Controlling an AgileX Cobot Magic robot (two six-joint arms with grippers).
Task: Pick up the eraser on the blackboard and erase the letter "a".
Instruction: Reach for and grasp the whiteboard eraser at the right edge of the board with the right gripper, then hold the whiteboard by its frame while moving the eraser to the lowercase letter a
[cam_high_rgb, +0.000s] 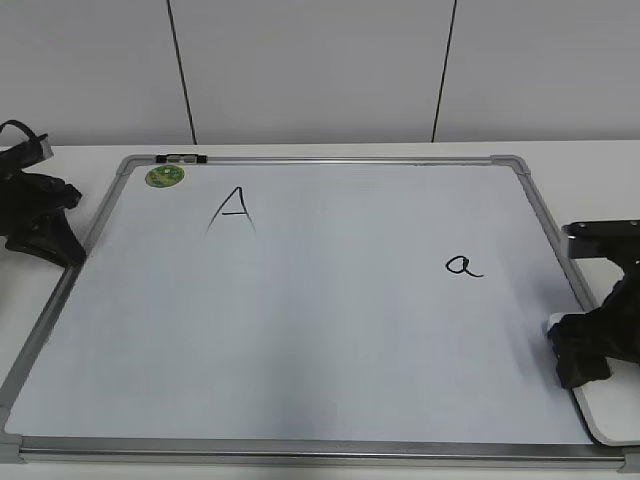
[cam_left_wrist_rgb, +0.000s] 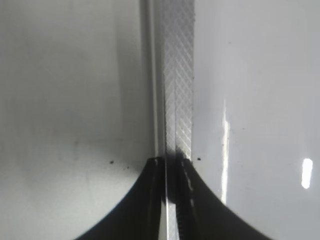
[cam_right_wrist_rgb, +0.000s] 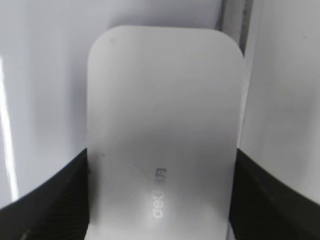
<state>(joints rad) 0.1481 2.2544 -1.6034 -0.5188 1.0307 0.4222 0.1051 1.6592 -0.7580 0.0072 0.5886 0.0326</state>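
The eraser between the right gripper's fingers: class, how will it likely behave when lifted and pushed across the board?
The eraser is a flat, rounded white block, so it probably stays stiff and will not roll. Its smooth top looks like plastic, so it may slip if gripped loosely. The right gripper has a finger along each long side, so it should lift level.

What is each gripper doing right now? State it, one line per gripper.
Left gripper: shut, holding nothing, over the blackboard frame.
Right gripper: fingers against both sides of the eraser, closing on it.
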